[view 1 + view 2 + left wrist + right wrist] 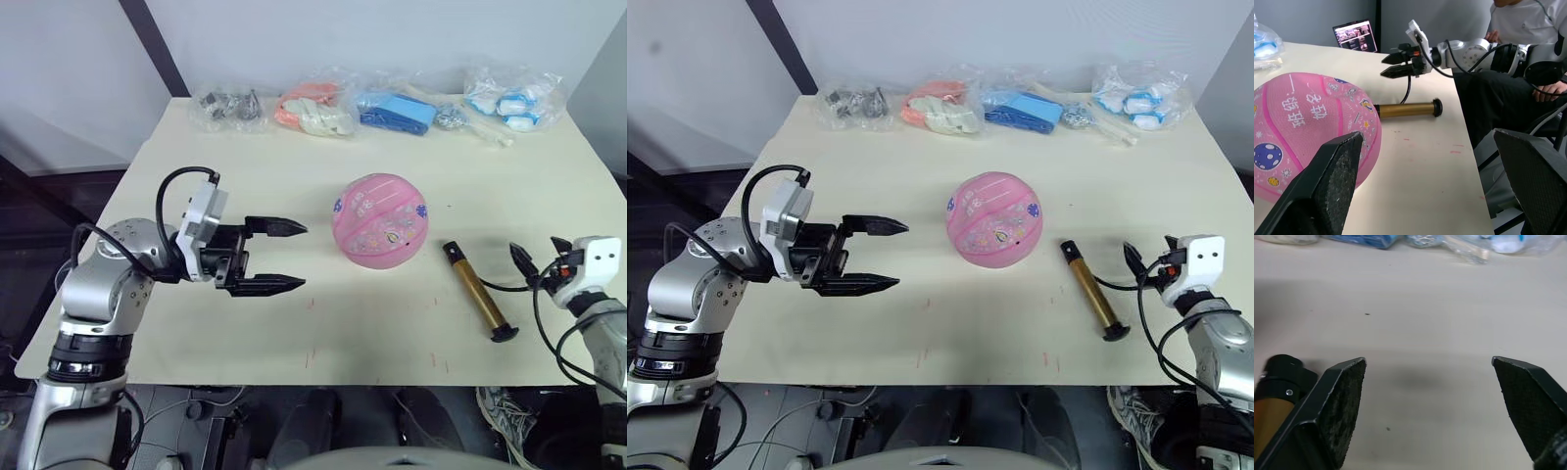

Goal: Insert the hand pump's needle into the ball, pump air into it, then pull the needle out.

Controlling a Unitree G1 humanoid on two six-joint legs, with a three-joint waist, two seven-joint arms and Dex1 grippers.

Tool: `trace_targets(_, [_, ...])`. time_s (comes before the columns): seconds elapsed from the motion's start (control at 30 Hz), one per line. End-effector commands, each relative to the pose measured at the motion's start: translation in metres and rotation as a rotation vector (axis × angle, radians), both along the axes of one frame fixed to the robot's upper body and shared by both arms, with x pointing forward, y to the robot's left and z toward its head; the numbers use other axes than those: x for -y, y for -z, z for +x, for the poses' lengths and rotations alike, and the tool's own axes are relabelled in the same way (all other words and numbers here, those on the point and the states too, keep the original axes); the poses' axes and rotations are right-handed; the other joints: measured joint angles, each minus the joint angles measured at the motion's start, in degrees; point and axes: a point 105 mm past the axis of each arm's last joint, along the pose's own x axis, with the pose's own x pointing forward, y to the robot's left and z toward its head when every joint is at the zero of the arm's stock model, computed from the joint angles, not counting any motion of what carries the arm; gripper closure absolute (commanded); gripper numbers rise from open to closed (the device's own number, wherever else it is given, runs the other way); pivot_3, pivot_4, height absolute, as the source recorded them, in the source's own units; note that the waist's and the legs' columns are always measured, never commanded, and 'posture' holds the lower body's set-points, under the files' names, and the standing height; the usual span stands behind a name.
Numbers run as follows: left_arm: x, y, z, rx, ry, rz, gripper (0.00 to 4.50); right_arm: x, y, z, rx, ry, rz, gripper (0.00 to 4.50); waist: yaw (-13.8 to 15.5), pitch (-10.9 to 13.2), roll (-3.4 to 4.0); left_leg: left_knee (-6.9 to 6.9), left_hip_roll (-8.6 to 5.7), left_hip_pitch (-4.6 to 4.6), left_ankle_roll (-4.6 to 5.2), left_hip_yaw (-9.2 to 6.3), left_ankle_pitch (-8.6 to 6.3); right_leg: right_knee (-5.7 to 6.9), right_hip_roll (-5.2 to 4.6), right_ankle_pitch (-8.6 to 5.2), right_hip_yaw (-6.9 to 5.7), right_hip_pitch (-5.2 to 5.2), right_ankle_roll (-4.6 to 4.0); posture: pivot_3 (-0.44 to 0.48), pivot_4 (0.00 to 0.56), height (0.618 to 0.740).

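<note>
- 2 grippers up, both gaping wide, nothing held.
- My left gripper [282, 257] hovers over the table [196, 176], fingers aimed at the ball [380, 219], gap between us.
- Pump [477, 291] lies flat just right of the ball.
- My right gripper [537, 257] sits beside the pump, near the table's right edge.

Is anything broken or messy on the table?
Nothing is spilled or broken. The ball looks round rather than flat or saggy. The hand pump lies flat beside it, and the bags sit in a row along the far edge.
</note>
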Motion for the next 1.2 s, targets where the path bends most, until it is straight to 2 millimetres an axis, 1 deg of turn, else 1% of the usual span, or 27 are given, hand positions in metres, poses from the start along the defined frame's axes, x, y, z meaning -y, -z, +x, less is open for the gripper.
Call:
trace_targets(0.03, [-0.009, -0.004, 0.001, 0.041, -0.038, 0.002, 0.00, 0.022, -0.019, -0.011, 0.066, 0.065, -0.032, 0.06, 0.01, 0.01, 0.02, 0.00, 0.00, 0.00, 0.00, 0.01, 0.00, 0.00, 0.00, 0.00, 0.00, 0.00, 0.00, 0.000, 0.150, 0.736])
trace_targets(0.13, [-0.009, -0.003, 0.000, 0.034, -0.041, -0.006, 0.00, 0.035, -0.014, -0.021, 0.031, 0.079, -0.021, 0.06, 0.02, 0.02, 0.03, 0.00, 0.00, 0.00, 0.01, 0.05, 0.00, 0.00, 0.00, 0.00, 0.03, 0.00, 0.00, 0.000, 0.150, 0.736])
trace_targets(0.2, [-0.010, -0.002, 0.000, 0.032, -0.044, -0.006, 0.00, 0.039, -0.011, -0.025, 0.008, 0.076, -0.008, 0.06, 0.02, 0.02, 0.03, 0.01, 0.00, 0.01, 0.02, 0.07, -0.01, 0.00, -0.01, 0.00, 0.04, 0.00, 0.00, 0.000, 0.150, 0.736])
trace_targets(0.23, [-0.010, -0.001, 0.001, 0.031, -0.045, -0.006, 0.00, 0.038, -0.008, -0.028, -0.014, 0.056, 0.013, 0.06, -0.01, 0.02, 0.03, 0.01, 0.00, 0.01, 0.02, 0.08, -0.01, 0.01, -0.01, 0.00, 0.04, 0.00, 0.00, 0.000, 0.150, 0.736])
trace_targets(0.4, [-0.010, -0.002, 0.001, 0.028, -0.044, -0.011, 0.00, 0.021, 0.009, -0.045, -0.151, -0.112, 0.076, 0.06, -0.01, 0.02, 0.03, 0.01, 0.04, 0.03, 0.21, 0.12, -0.12, 0.03, 0.00, 0.01, 0.04, 0.01, -0.02, 0.000, 0.150, 0.736])
trace_targets(0.5, [-0.010, -0.002, 0.000, 0.028, -0.045, -0.012, 0.00, 0.018, 0.013, -0.055, -0.206, -0.160, 0.087, 0.06, -0.07, 0.02, 0.03, 0.01, 0.04, 0.04, 0.23, 0.16, -0.13, 0.02, -0.01, 0.02, 0.07, 0.01, -0.01, 0.000, 0.150, 0.736])
trace_targets(0.7, [-0.014, 0.002, 0.000, 0.024, -0.065, -0.008, 0.00, 0.034, 0.006, -0.062, -0.172, -0.126, -0.008, 0.06, 0.01, 0.02, 0.03, 0.02, 0.05, 0.07, 0.26, 0.24, -0.14, 0.03, -0.02, 0.03, 0.09, 0.01, -0.02, 0.000, 0.150, 0.736])
trace_targets(0.83, [-0.018, 0.006, 0.001, 0.021, -0.087, -0.005, 0.00, 0.056, 0.002, -0.065, -0.145, -0.056, -0.070, 0.06, 0.07, 0.02, 0.03, 0.03, 0.06, 0.06, 0.25, 0.26, -0.13, 0.02, -0.03, 0.03, 0.10, 0.01, -0.02, 0.000, 0.150, 0.736])
trace_targets(1.0, [-0.023, 0.011, 0.002, 0.015, -0.111, -0.002, 0.00, 0.076, -0.007, -0.067, -0.095, 0.012, -0.112, 0.06, 0.04, 0.03, 0.03, 0.02, 0.06, 0.06, 0.25, 0.27, -0.13, 0.02, -0.03, 0.03, 0.10, 0.01, -0.02, 0.000, 0.150, 0.736])
trace_targets(1.1, [-0.025, 0.014, 0.002, 0.014, -0.126, 0.001, 0.00, 0.080, -0.011, -0.069, -0.072, 0.014, -0.126, 0.06, 0.02, 0.02, 0.03, 0.02, 0.06, 0.09, 0.25, 0.30, -0.13, 0.03, -0.03, 0.04, 0.12, 0.01, -0.03, 0.000, 0.150, 0.736])
trace_targets(1.2, [-0.029, 0.017, 0.002, 0.010, -0.150, 0.002, 0.00, 0.071, -0.016, -0.071, -0.048, -0.045, -0.120, 0.06, 0.03, 0.02, 0.03, 0.02, 0.07, 0.10, 0.25, 0.31, -0.14, 0.03, -0.02, 0.04, 0.13, 0.01, -0.04, 0.000, 0.150, 0.736])
